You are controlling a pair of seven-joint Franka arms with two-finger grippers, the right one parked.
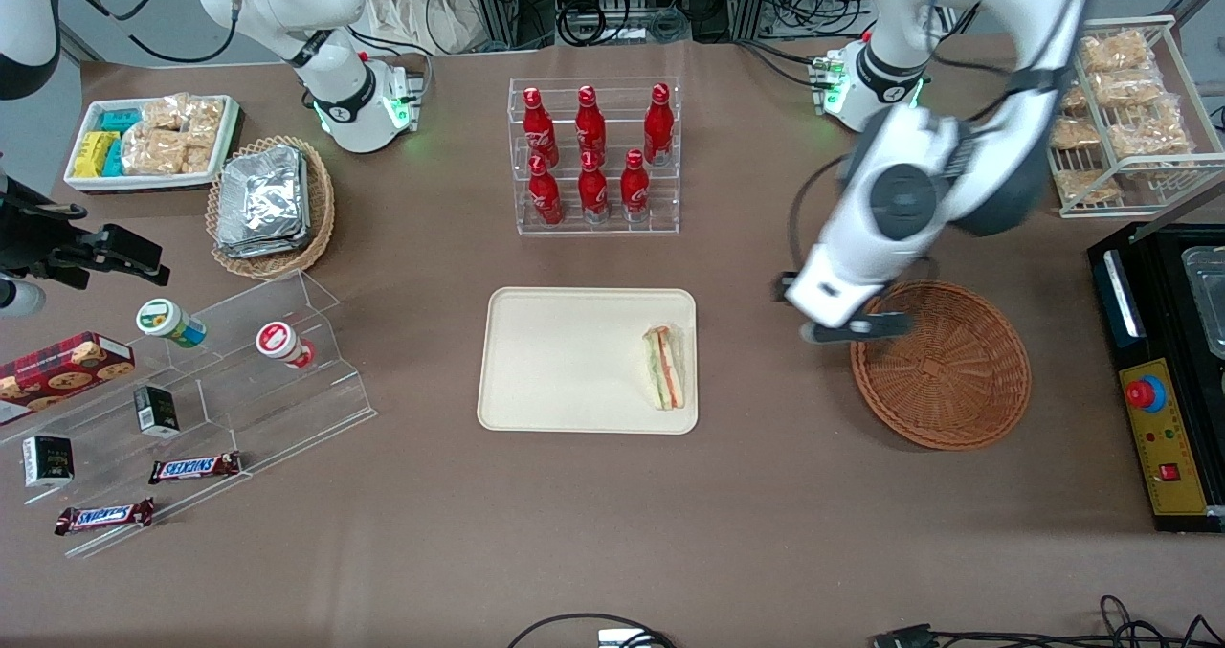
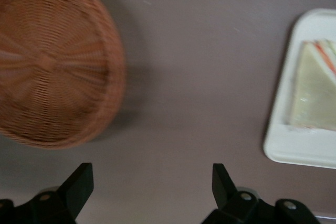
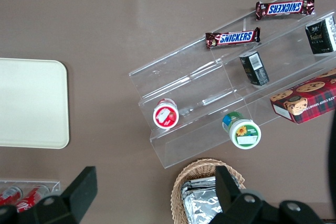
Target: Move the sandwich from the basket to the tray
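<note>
Cream-beige plastic, the tray (image 1: 565, 361) lay near the middle of the table, and the sandwich (image 1: 664, 368) already rested on it, standing with its cut face up along the edge that faces the working arm's end; in the wrist view the wedge (image 2: 315, 95) showed pale bread with green and orange-red filling at its cut edge. The reddish-brown wicker basket (image 1: 943, 366) sat well apart from the tray toward the working arm's end, and it held nothing. The gripper (image 1: 842, 327) hung above the bare table between tray and basket, close to the basket's rim, its fingers (image 2: 79, 184) spread wide and carrying nothing. A rack of red bottles (image 1: 593, 155) stood farther from the front camera than the tray.

Judged from its look, the sandwich would be light, soft and easily crushed, and its clear wrap probably slippery. Should it need taking up again, the safest hold seemed to be across the two bread faces near the thick middle, with gentle pressure, not on the thin tip or the filling edge
</note>
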